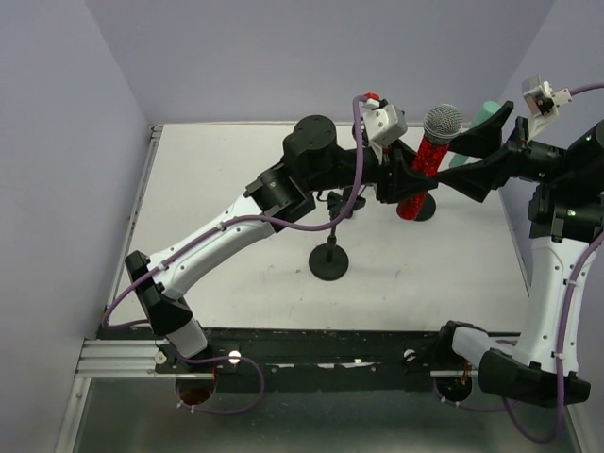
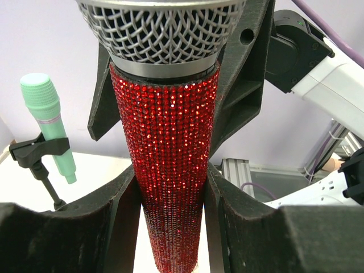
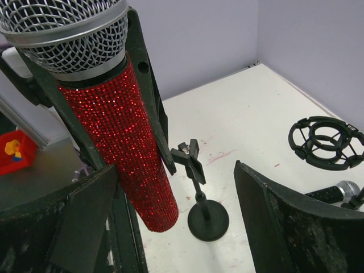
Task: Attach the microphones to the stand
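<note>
Red microphone (image 1: pixel 427 160) hangs roughly upright over the tabletop (image 1: pixel 208 160), pinched between the left fingers (image 2: pixel 85 239); the right fingers (image 3: pixel 284 227) gape wide around it. Its tapered, glittery body could slide down during a hand-over and miss the empty stand (image 3: pixel 208 219).

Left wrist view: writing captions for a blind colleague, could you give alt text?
A red sequined microphone with a grey mesh head stands upright, clamped in the left tool. At frame left, a mint-green microphone sits clipped in a stand.
</note>
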You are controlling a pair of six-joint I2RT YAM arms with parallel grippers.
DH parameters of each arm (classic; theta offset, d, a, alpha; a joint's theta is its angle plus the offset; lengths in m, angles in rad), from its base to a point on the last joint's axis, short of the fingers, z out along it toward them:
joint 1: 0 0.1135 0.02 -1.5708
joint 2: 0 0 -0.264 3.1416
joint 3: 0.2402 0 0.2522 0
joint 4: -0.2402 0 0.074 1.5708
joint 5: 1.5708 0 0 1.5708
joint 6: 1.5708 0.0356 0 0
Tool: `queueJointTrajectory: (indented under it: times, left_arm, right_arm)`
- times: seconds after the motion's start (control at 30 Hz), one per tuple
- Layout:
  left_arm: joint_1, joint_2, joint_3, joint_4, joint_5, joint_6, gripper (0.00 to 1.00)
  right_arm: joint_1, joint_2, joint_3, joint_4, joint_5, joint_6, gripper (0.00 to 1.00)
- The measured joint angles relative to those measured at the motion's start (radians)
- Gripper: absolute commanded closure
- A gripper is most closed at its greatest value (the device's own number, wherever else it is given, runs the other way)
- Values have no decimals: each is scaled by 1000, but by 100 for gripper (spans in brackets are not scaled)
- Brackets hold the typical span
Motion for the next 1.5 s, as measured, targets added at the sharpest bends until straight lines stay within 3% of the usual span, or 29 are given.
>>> queueJointTrajectory:
  times: [0.3, 0.8, 1.03, 1.23, 1.5]
  left_arm:
    - [33, 27, 39, -12, 30, -72, 100]
    - [100, 68, -24, 46, 38, -160, 100]
    - [102, 103, -3, 87, 78, -203, 100]
    - [99, 148, 23, 86, 111, -225, 100]
    - [84, 162, 39, 79, 143, -226, 100]
  right_arm:
    - [0, 13, 3, 34, 19, 34, 6]
    - [23, 92, -119, 467, 27, 425, 6]
    - [50, 98, -133, 544, 30, 483, 7]
    - [94, 110, -133, 554, 30, 485, 12]
    - [105, 121, -140, 549, 32, 476, 30]
